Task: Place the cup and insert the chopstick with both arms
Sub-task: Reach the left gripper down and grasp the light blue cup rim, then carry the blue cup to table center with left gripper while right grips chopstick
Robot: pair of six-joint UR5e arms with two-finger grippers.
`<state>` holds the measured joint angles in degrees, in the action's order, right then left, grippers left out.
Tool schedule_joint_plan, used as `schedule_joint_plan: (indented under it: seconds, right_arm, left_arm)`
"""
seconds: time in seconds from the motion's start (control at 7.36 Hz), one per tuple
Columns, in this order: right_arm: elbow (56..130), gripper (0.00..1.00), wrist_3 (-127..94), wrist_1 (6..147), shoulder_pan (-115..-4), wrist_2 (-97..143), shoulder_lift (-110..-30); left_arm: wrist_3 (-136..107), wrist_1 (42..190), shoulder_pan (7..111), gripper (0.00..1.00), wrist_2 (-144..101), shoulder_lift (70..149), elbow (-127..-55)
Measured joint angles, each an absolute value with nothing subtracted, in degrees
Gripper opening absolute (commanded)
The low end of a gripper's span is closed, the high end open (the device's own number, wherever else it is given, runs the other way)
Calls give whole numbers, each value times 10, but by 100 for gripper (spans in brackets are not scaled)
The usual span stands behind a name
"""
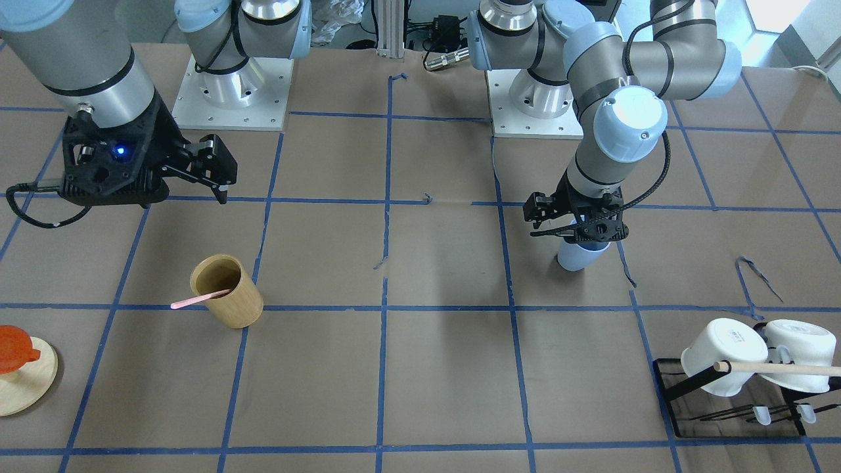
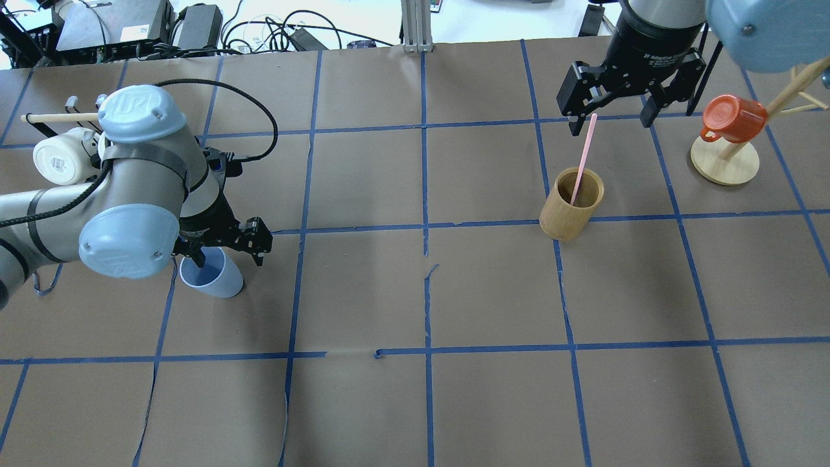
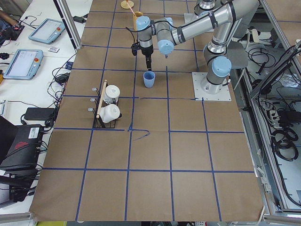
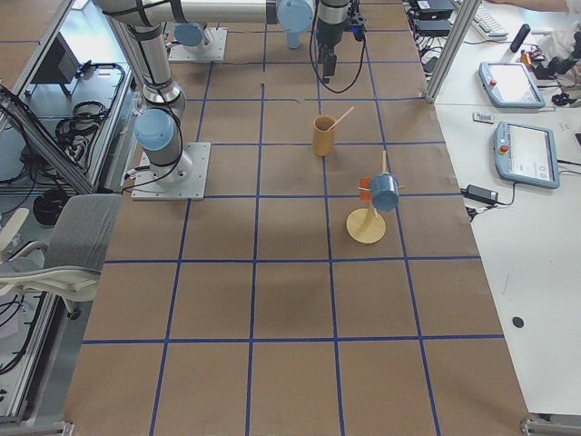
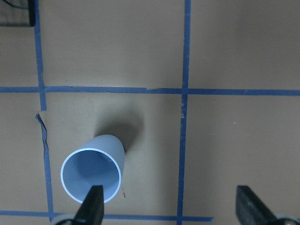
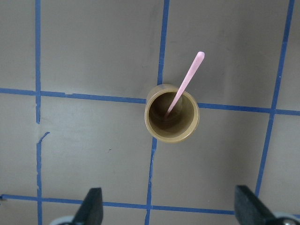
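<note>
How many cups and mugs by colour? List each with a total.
White ceramic mugs on black wire rack: 2
Orange mug on wooden mug tree: 1
Blue mug on that tree: 1
Pale blue plastic cup on table: 1
Total: 5

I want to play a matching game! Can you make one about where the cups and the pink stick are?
Things:
1. blue cup
2. pink chopstick
3. orange mug
4. white mugs

Places:
A. on the black rack
B. standing in the bamboo holder
C. on the table under the left hand
D. on the wooden stand

Pairs: 1-C, 2-B, 3-D, 4-A
</note>
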<state>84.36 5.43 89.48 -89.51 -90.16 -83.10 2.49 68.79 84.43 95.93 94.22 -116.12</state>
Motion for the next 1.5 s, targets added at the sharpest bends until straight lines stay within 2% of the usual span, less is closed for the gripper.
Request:
schedule_joint_plan:
  seconds: [0.14,0.27,0.82,1.22,1.5]
  right_arm:
    - [845,100,53,901,-895,-902,-819]
    - [844,100,53,903,-894,-901,-810]
    - [836,100,45,930,-873,-895,-788]
    - [816,100,-16,1008,-866,-884,-710]
    - [802,100,-24,1018,-866,-887,-665]
  left_arm:
    - [24,687,843,20,963,948,-1171]
    - [25,686,841,0,965,955,-1174]
    - [33,680,822,0,964,963,-1160]
    - [-28,685,841,0,941,969,-1109]
    - [-144,682,900,0,896,981,-1081]
